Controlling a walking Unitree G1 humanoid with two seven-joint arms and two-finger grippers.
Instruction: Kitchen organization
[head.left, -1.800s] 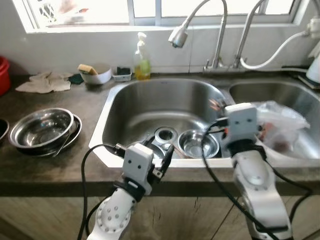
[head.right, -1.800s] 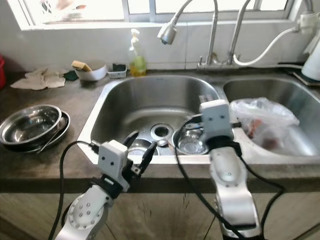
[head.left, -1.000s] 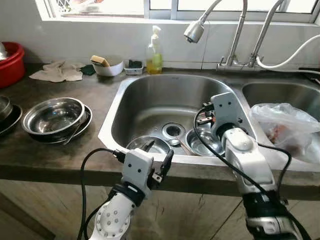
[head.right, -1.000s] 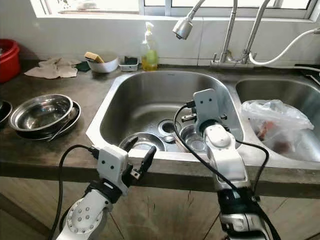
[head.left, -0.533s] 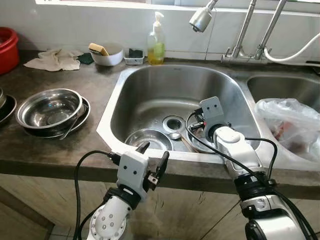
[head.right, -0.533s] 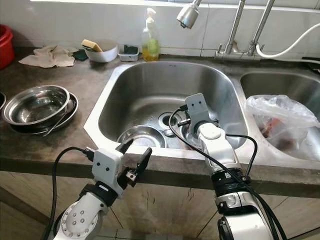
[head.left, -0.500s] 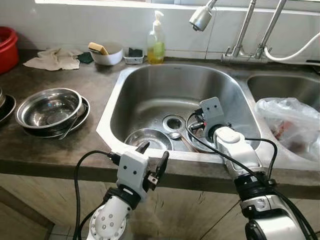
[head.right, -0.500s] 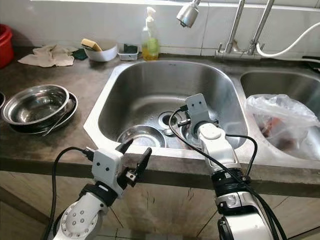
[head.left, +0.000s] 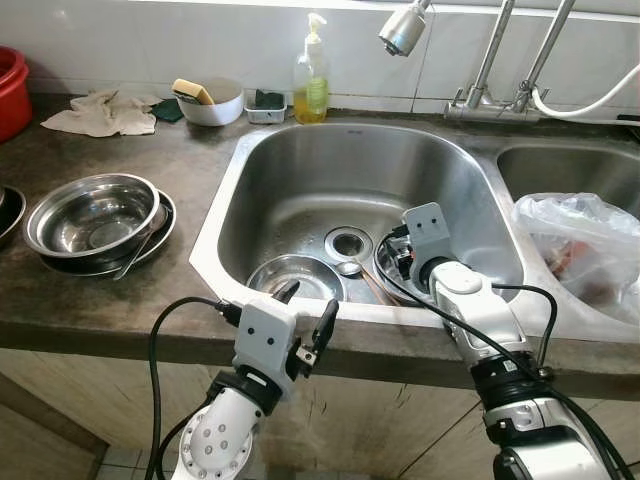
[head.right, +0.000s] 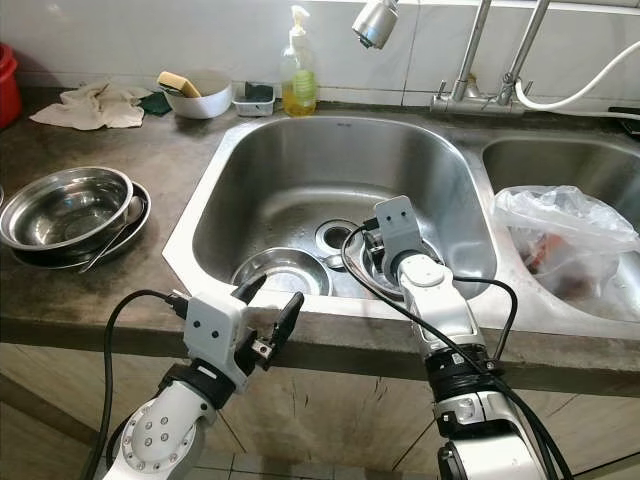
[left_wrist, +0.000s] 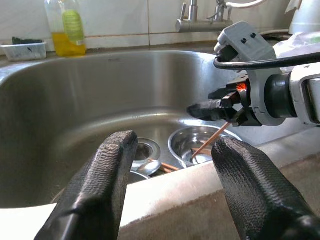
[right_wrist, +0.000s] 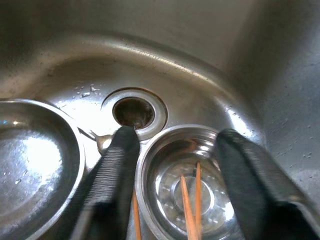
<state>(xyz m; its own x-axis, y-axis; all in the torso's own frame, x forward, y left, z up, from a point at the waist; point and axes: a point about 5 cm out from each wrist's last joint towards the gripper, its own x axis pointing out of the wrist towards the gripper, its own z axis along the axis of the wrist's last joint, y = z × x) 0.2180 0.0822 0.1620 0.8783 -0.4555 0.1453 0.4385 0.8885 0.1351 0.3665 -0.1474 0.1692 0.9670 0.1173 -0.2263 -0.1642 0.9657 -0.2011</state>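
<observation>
The counter (head.left: 150, 290) carries a steel sink (head.left: 300, 185) whose basin holds a flat dish (head.left: 296, 277) at its front edge and a small bowl (right_wrist: 195, 185) with two chopsticks (right_wrist: 192, 200) beside the drain (head.left: 347, 241). The right hand (right_wrist: 170, 165) hangs spread over that bowl, gripping nothing. The left hand (head.left: 305, 320) waits apart at the counter's front edge, also spread and empty.

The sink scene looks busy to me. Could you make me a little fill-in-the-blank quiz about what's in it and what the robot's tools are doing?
1. The right tool hangs open over a small steel bowl that holds two ____.
2. The soap bottle behind the sink holds ____ liquid.
3. The plastic bag lies in the ____ basin.
4. The left tool, held outside the sink's front edge, is ____.

Missing words: chopsticks; yellow; right; open
</observation>
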